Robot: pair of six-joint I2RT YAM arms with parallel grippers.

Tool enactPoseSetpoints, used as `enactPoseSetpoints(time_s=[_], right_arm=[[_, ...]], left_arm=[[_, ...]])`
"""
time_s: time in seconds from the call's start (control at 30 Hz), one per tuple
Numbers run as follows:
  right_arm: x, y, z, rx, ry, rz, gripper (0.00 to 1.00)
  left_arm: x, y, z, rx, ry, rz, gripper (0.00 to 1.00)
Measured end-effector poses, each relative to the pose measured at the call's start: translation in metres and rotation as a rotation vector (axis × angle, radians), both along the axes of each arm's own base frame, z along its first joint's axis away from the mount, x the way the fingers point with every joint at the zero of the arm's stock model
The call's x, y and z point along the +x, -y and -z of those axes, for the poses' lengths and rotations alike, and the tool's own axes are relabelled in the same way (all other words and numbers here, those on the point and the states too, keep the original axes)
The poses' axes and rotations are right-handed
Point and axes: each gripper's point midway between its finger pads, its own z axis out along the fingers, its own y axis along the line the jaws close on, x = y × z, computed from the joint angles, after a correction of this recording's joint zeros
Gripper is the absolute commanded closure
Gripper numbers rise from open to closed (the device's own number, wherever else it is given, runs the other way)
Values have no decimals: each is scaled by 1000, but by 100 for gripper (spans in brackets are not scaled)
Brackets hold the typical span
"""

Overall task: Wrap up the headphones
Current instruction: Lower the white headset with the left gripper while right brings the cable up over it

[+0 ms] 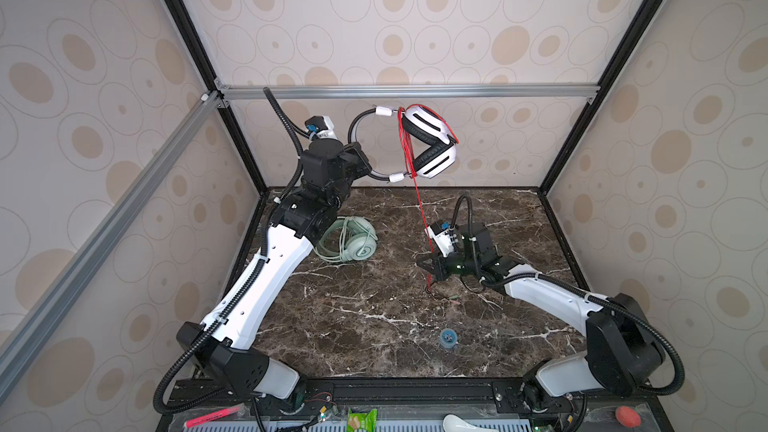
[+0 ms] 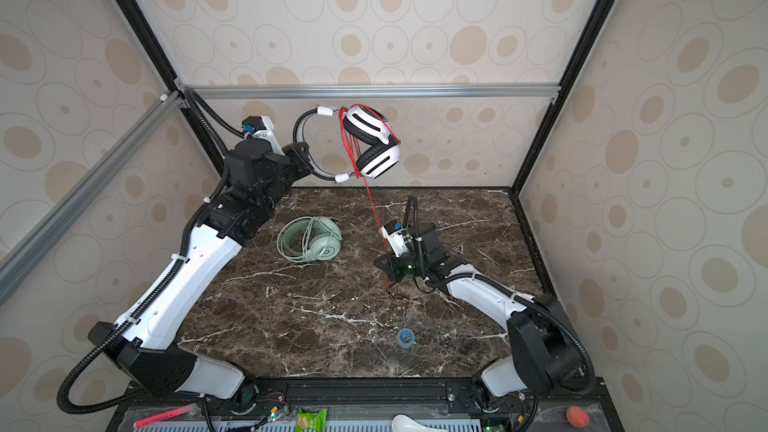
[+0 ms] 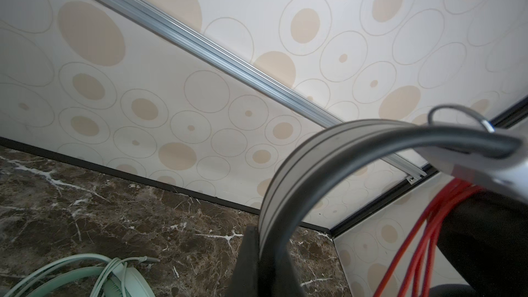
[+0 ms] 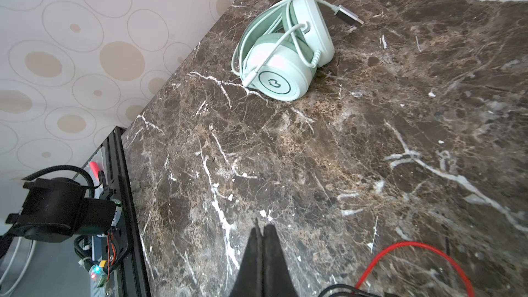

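My left gripper (image 1: pixel 360 162) (image 2: pixel 306 160) (image 3: pixel 264 241) is shut on the grey headband (image 3: pixel 314 161) of the white-and-black headphones (image 1: pixel 432 143) (image 2: pixel 374 139), holding them high by the back wall. Their red cord (image 1: pixel 419 205) (image 2: pixel 374 209) is looped round the ear cups, and one strand drops to the marble table (image 1: pixel 374 338) beside my right gripper (image 1: pixel 419 263) (image 2: pixel 377 263) (image 4: pixel 261 228). That gripper is shut low over the table; the red cord (image 4: pixel 400 244) curls beside it, not between the tips. The mint green headphones (image 1: pixel 353 241) (image 2: pixel 316 241) (image 4: pixel 285 61) lie at the left with their cord wound round them.
A small blue round object (image 1: pixel 448 337) (image 2: pixel 405 337) sits near the table's front. The cord's loose end and a thin black wire (image 1: pixel 469 286) lie by the right gripper. A pink marker (image 1: pixel 212 417), green packet (image 1: pixel 361 419) and red ball (image 1: pixel 627 416) rest on the front rail.
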Motion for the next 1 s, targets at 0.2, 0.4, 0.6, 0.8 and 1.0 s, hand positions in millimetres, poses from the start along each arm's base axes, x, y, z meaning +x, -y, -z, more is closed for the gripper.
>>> enactPoseSetpoints(time_s=[0.2, 0.4, 0.6, 0.8, 1.0], right_arm=[[-23, -7, -3, -67, 45, -48, 100], [-38, -14, -5, -143, 76, -96, 100], [-46, -23, -19, -198, 130, -136, 100], [-58, -25, -25, -265, 153, -191, 100], [-64, -22, -62, -295, 233, -242, 100]], left_arm=[[15, -12, 13, 22, -22, -62, 100], [27, -18, 28, 79, -49, -103, 100], [39, -28, 49, 144, -88, -148, 100], [44, -38, 84, 246, -140, -199, 100], [46, -54, 125, 410, -209, -244, 100]])
